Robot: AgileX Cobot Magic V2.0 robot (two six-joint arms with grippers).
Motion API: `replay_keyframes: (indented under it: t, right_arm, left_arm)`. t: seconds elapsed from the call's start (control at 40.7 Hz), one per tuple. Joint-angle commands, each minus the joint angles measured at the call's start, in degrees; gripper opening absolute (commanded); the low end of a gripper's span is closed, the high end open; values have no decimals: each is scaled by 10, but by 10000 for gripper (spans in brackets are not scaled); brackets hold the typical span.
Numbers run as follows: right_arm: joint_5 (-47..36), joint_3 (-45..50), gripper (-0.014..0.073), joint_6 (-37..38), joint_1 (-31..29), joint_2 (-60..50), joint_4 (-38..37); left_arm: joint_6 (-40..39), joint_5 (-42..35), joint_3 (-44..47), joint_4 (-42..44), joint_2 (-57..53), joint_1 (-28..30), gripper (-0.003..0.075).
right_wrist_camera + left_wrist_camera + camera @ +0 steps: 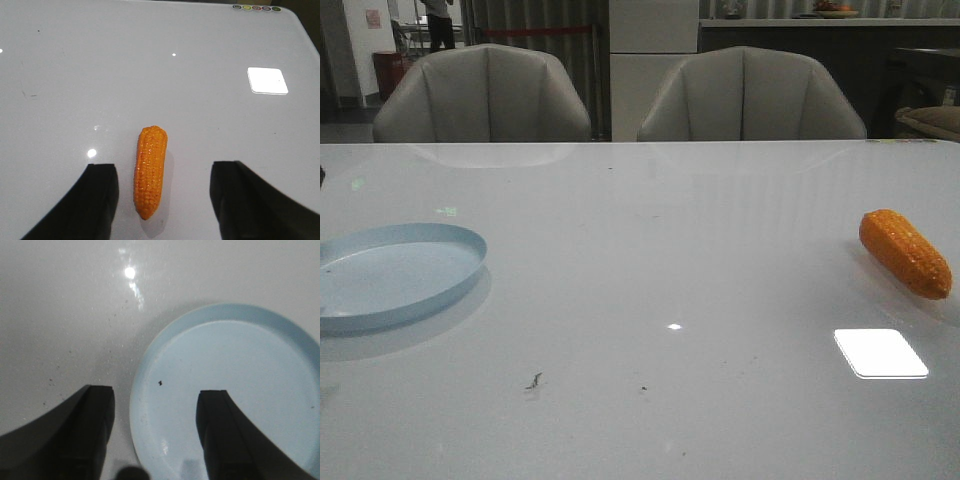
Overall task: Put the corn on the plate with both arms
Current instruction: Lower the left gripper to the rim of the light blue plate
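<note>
Away from the right gripper's (pixel 162 200) spread jaws, the corn (pixel 150 171), untouched; left gripper's (pixel 155 432) jaws spread too

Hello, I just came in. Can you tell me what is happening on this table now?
Nothing is held yet. The corn lies on the table's right side, and the open right gripper is still up high and away from it. The plate sits empty on the left, with the open left gripper above its rim. The corn is still far from the plate.

Glossy bumpy orange corn (pixel 906 253), smooth pale blue plate (pixel 440 240), shiny reflective white table (pixel 650 240)
</note>
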Motion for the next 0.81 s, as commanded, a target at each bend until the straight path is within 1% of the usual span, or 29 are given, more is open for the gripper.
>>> replay_keyframes:
  t: [0.0, 0.172, 0.368, 0.442, 0.491, 0.516, 0.639, 0.712, 0.786]
  right_arm:
    - [-42, -18, 510, -3, -3, -5, 0]
    - [-31, -18, 510, -3, -3, -5, 0]
    - [-17, -18, 510, -3, -3, -5, 0]
    - [-17, -18, 510, -3, -3, -5, 0]
    - [-17, -18, 510, -3, -3, -5, 0]
    - [-17, -18, 510, -3, -3, -5, 0]
    - [-17, -18, 510, -3, -3, -5, 0]
    - [-17, -18, 510, -3, -3, -5, 0]
    - [-17, -18, 510, -3, -3, -5, 0]
  left_arm:
    - [-5, -33, -19, -4, 17, 2, 442]
    - [-5, -38, -19, -4, 70, 2, 442]
    - [-5, -37, -19, -4, 96, 2, 436]
    - [-5, -37, -19, -4, 99, 1, 381]
    - [-5, -37, -19, -4, 100, 1, 312]
    - [-5, -37, -19, -4, 100, 1, 289]
    - [-5, -38, -19, -4, 100, 1, 83]
    - [-5, -42, -23, -4, 100, 1, 109]
    - [-5, -35, -36, -4, 100, 1, 99]
